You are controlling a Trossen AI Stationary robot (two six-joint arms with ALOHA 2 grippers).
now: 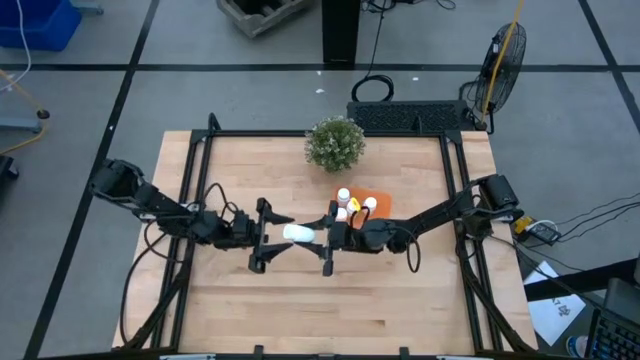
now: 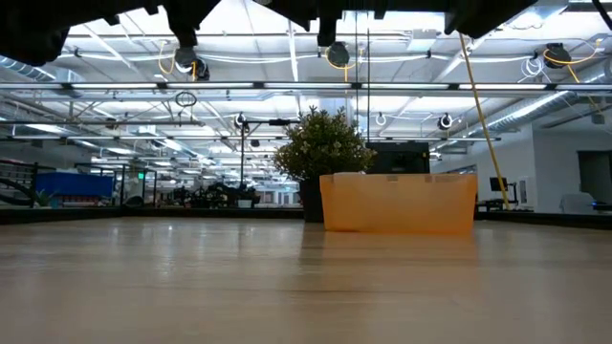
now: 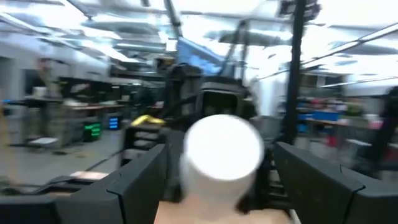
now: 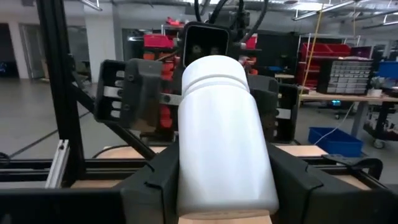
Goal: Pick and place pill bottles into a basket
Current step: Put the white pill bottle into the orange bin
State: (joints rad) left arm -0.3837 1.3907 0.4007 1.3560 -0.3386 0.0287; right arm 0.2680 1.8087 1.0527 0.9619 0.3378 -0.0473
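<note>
A white pill bottle (image 1: 298,233) hangs lying level above the table's middle, between my two grippers. My right gripper (image 1: 318,235) comes in from the right and is shut on it. My left gripper (image 1: 278,234) faces it from the left and is open. Its fingers (image 3: 140,180) stand on either side of the bottle's round end (image 3: 222,149), with a gap on each side. The orange basket (image 1: 366,206) stands just beyond on the table, in front of the plant. It holds other white bottles (image 1: 344,195). In the low view the basket (image 2: 397,203) and the plant show; both grippers are above the picture. My right gripper pinches the bottle's body (image 4: 224,180) between its two fingers (image 4: 155,183), one on each side. The fingers reach in level from the table's right and lie along the bottle. The bottle is lifted clear of the table, its grooved end (image 4: 214,78) pointing at my left gripper.
A bushy green potted plant (image 1: 335,142) stands at the table's far edge behind the basket. A black frame (image 1: 190,150) runs around the wooden table top (image 1: 300,310). The near half of the table is bare wood.
</note>
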